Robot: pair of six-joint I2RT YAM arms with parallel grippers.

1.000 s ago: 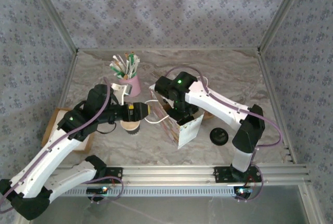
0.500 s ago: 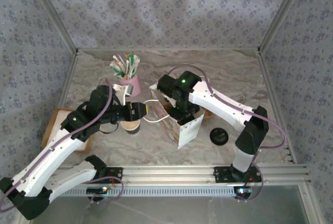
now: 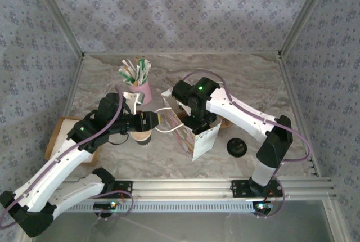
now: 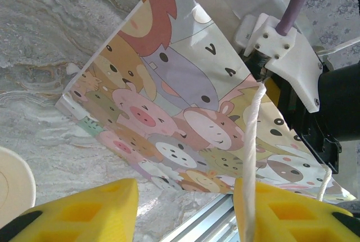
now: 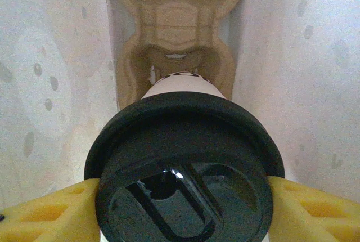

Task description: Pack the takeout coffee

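A takeout coffee cup with a black lid (image 5: 183, 169) hangs inside the cartoon-animal paper bag (image 3: 198, 140), with my right gripper (image 5: 183, 211) shut on the lid. Below it, a brown moulded cup carrier (image 5: 177, 22) lies on the bag's floor. My left gripper (image 4: 185, 208) is at the bag's (image 4: 169, 107) left side, jaws apart and tilted toward it. The bag's white cord handle (image 4: 251, 140) lies across its right finger (image 4: 281, 214). In the top view the left gripper (image 3: 161, 119) sits beside the bag's mouth.
A second, lidless cup (image 3: 142, 137) stands under the left wrist. A loose black lid (image 3: 237, 147) lies right of the bag. A pink cup of stir sticks (image 3: 138, 87) stands behind, and a cardboard tray (image 3: 56, 135) sits at the left edge.
The left gripper's jaws have narrowed beside the bag's handle. The right arm has shifted slightly right over the bag, still holding the cup.
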